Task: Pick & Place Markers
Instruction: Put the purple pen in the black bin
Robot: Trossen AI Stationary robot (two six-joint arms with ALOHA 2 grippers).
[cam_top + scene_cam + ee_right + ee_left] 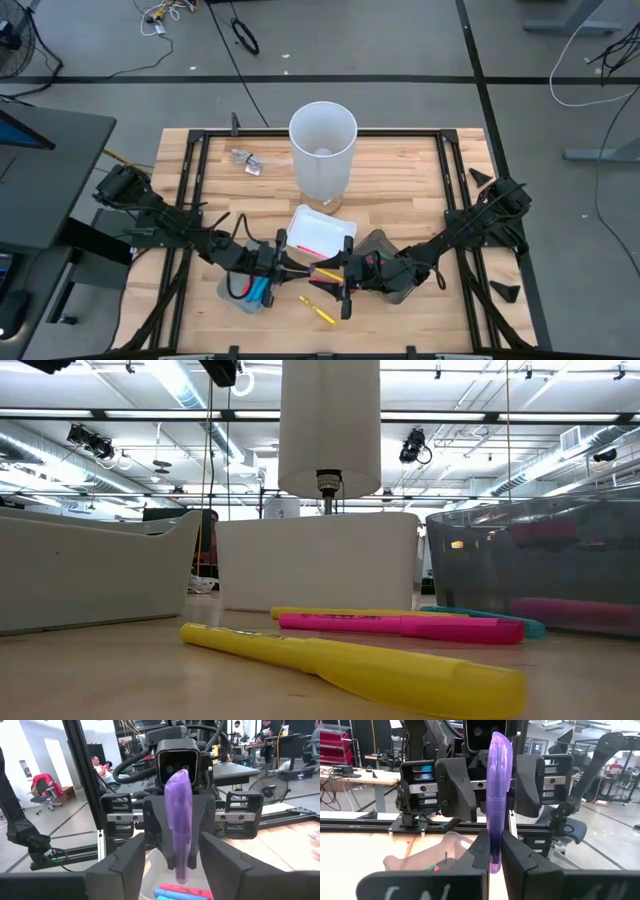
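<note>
Yellow marker [350, 665] lay loose nearby. Left gripper [491, 840] clamped the purple marker [497, 785] upright, probably so the right gripper [175, 845], spread wide around it, could take it.

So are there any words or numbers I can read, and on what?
Nothing here can be read for sure.
On the left gripper: white marks on its near edge, too blurred to read.
On the pink marker: dark print on its barrel, too small to read.
On the purple marker it holds: no print shows.

Overhead, tabletop-level and two facing wrist cameras share the table [420, 180].
</note>
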